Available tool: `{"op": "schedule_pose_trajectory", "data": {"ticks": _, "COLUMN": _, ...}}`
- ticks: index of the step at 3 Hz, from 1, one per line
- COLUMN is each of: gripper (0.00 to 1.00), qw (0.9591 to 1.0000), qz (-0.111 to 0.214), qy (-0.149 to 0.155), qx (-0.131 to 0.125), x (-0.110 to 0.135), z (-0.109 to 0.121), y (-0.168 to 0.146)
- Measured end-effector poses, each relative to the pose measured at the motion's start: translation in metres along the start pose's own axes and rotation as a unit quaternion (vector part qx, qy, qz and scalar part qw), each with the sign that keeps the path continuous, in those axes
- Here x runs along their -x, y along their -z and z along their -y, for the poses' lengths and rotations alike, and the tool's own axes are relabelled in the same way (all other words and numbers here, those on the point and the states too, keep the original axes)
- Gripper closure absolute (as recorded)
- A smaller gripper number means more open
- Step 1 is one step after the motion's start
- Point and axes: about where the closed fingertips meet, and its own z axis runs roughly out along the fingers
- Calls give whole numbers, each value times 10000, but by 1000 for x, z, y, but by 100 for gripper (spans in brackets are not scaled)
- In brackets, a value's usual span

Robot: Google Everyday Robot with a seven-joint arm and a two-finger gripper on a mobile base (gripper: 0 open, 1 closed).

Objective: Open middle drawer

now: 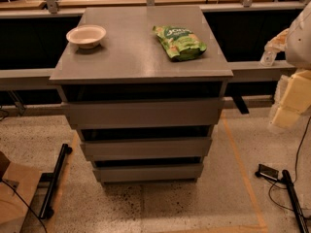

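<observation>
A grey cabinet stands in the middle of the camera view with three flat handleless drawer fronts stepped one below the other. The middle drawer is the second slab; its front lies in line with the stack, with a dark gap above it. The taller top drawer front is above it and the narrower bottom one below. My gripper, cream-coloured, hangs at the right edge of the view, well to the right of the cabinet and touching nothing.
A beige bowl and a green snack bag lie on the cabinet top. A black bar lies on the floor at left, a cardboard piece at lower left, and cables with a black device at right.
</observation>
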Motion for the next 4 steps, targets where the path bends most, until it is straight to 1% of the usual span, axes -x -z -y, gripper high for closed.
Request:
{"op": "schedule_pose_trajectory", "data": {"ticks": 1, "gripper": 0, "qw": 10000, "qz": 0, "qy": 0, "qx": -1, "x": 0, "z": 0, "y": 0}}
{"op": "schedule_pose_trajectory", "data": {"ticks": 2, "gripper": 0, "qw": 9999, "qz": 122, "qy": -9, "qx": -91, "x": -1, "z": 2, "y": -9}}
{"op": "schedule_pose_trajectory", "data": {"ticks": 3, "gripper": 0, "qw": 9985, "qz": 446, "qy": -117, "qx": -304, "x": -2, "z": 12, "y": -35}}
{"op": "schedule_pose_trajectory", "data": {"ticks": 4, "gripper": 0, "qw": 9985, "qz": 446, "qy": -117, "qx": -305, "x": -2, "z": 12, "y": -35}}
